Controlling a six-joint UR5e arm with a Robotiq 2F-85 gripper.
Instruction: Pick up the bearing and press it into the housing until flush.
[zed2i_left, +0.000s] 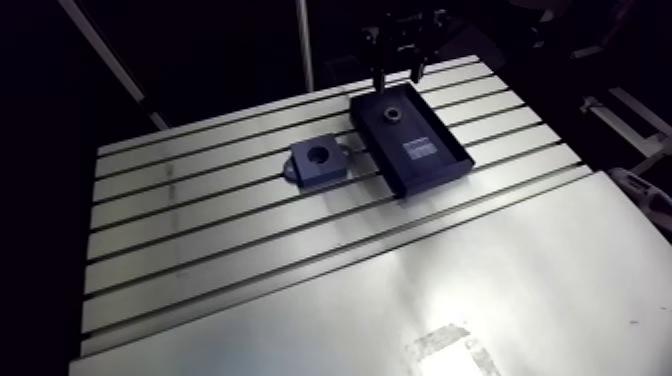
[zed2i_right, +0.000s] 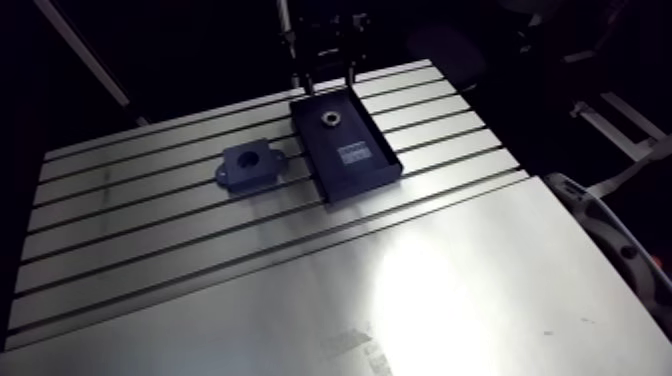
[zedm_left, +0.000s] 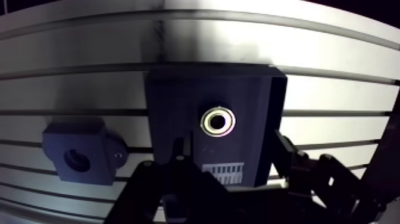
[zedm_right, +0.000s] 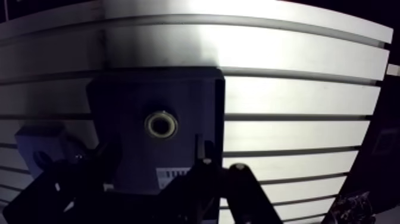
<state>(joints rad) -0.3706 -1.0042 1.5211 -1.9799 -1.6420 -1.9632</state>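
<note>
Arm: only its last part is shown in the arm view, where it is seen coming down from the top edge.
Wrist: it is seen dark and about upright, with the tool end pointed downward.
Gripper: it is carried below the wrist and directed straight down.
Fingers: both are seen in the wrist view, spread wide apart, with the tips at about equal height.
Finger links: the dark bars behind each finger are seen angled outward.
</note>
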